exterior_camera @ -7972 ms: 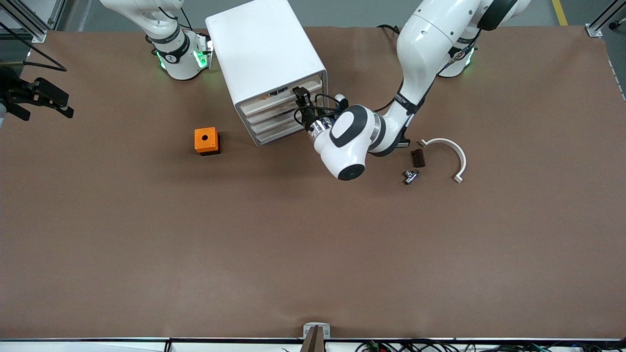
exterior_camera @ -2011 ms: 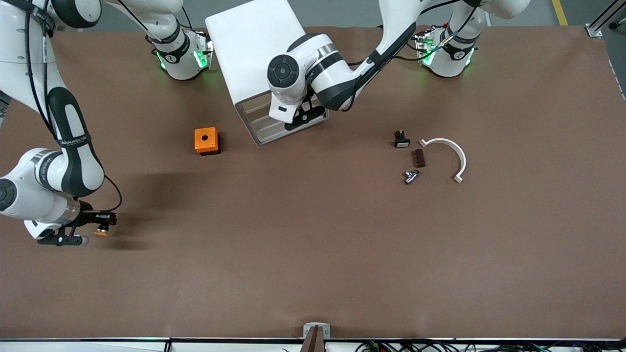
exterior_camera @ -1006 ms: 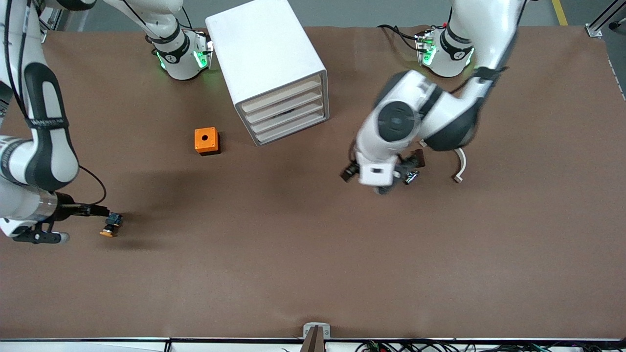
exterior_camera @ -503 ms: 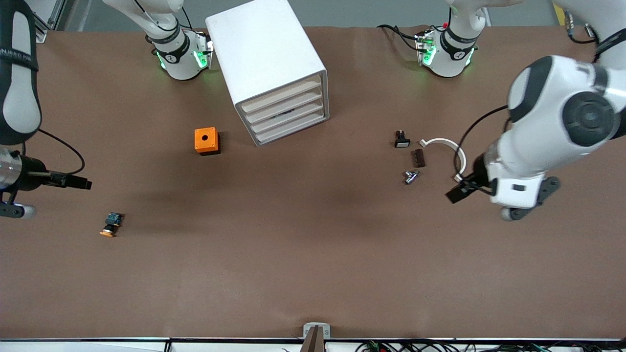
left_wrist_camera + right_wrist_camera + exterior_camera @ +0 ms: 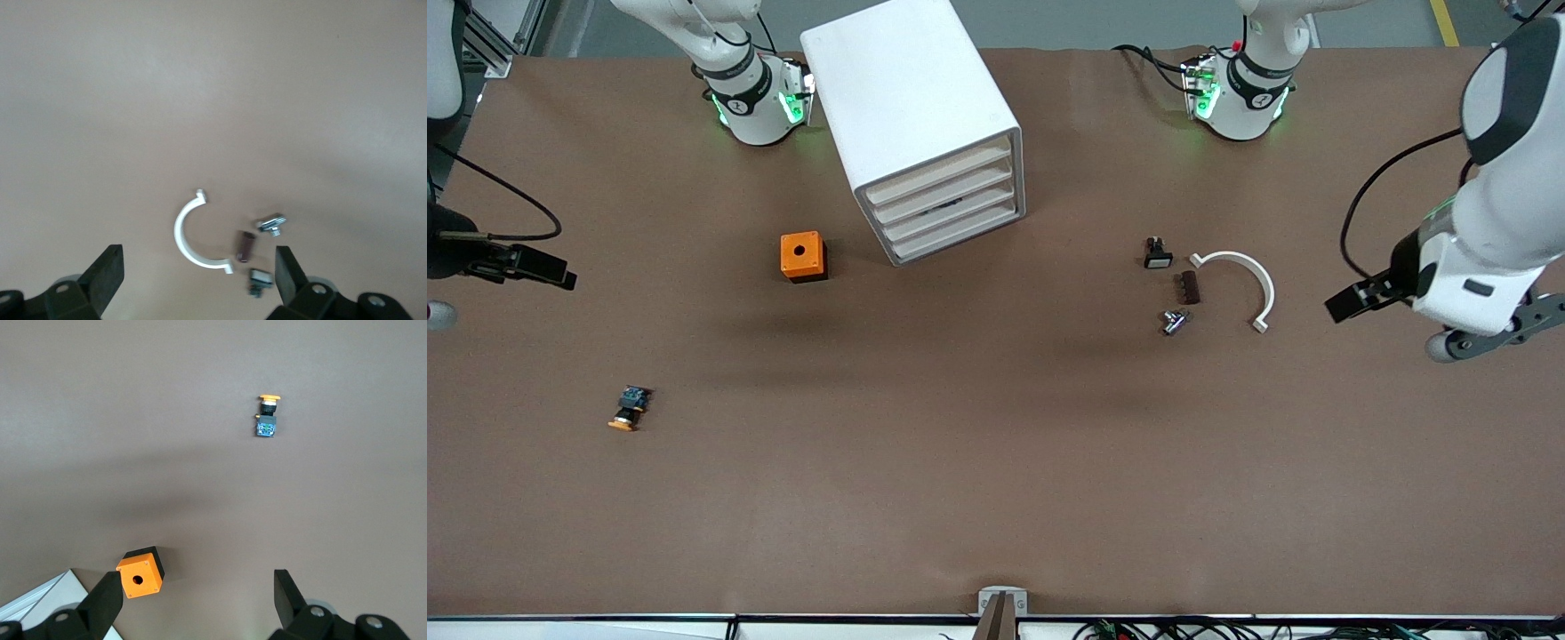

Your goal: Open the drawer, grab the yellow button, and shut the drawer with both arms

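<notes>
The button (image 5: 629, 408) lay loose, likely light and rollable; you'd pinch its black body. Left gripper (image 5: 197, 277) and right gripper (image 5: 193, 600) were spread, empty.

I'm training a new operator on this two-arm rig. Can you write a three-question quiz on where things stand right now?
1. True or false: the small orange-capped push button lies on the brown table.
2. The top drawer of the white plastic four-drawer cabinet is: A) pulled out B) pushed in C) removed.
3. Fill in: the right gripper and the left gripper both have ____ jaws, holding nothing.

Key: 1 true; 2 B; 3 open.
</notes>
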`<state>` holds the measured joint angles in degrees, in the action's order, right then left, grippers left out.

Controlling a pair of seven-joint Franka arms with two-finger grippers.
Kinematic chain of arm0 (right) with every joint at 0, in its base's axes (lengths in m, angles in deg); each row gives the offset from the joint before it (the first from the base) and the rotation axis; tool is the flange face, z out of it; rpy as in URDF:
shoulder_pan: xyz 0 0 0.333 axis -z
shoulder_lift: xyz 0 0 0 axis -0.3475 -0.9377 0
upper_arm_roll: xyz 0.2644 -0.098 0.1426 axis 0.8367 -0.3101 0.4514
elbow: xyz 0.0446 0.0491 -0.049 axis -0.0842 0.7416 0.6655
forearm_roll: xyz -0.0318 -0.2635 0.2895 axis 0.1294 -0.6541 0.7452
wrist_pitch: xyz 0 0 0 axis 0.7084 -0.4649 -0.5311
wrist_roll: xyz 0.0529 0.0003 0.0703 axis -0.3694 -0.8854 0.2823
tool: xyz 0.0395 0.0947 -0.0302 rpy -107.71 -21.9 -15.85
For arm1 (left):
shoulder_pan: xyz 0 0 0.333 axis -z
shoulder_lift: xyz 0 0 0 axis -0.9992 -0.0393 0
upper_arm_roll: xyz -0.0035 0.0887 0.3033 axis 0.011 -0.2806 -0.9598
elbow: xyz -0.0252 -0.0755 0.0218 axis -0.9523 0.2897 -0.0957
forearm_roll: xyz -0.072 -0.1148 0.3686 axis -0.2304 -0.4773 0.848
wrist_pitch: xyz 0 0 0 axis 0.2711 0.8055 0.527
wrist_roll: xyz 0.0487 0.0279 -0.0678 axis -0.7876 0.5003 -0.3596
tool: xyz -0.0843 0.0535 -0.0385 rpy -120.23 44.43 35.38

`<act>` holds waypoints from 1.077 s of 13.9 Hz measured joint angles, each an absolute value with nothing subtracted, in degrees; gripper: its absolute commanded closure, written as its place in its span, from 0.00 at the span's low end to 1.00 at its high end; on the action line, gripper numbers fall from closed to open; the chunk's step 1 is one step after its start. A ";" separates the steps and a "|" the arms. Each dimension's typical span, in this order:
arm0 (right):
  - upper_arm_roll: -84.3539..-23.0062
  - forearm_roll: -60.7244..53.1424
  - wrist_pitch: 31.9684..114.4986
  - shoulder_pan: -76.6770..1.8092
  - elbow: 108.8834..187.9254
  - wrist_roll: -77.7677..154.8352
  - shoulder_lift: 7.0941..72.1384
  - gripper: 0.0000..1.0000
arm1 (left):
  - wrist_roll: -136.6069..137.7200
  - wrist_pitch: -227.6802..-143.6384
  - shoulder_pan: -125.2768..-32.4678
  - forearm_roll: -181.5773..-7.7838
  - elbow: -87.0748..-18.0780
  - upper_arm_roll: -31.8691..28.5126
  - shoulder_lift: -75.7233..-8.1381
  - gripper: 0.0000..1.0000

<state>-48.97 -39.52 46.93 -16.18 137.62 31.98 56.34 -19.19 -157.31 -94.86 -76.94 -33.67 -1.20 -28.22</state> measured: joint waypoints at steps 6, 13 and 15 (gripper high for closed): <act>-49.00 -39.50 46.63 -16.27 135.45 31.72 55.88 0.00 | -4.02 -156.24 -89.82 -82.45 -43.61 -13.37 -15.96 0.00; -48.98 -39.51 39.93 -16.88 134.24 31.69 55.70 0.00 | -2.89 -156.27 -87.94 -83.37 -51.17 -14.34 -8.14 0.00; -49.01 -39.52 39.85 -16.88 133.80 31.61 55.92 0.00 | -2.89 -156.27 -87.85 -83.39 -51.36 -14.32 -7.41 0.00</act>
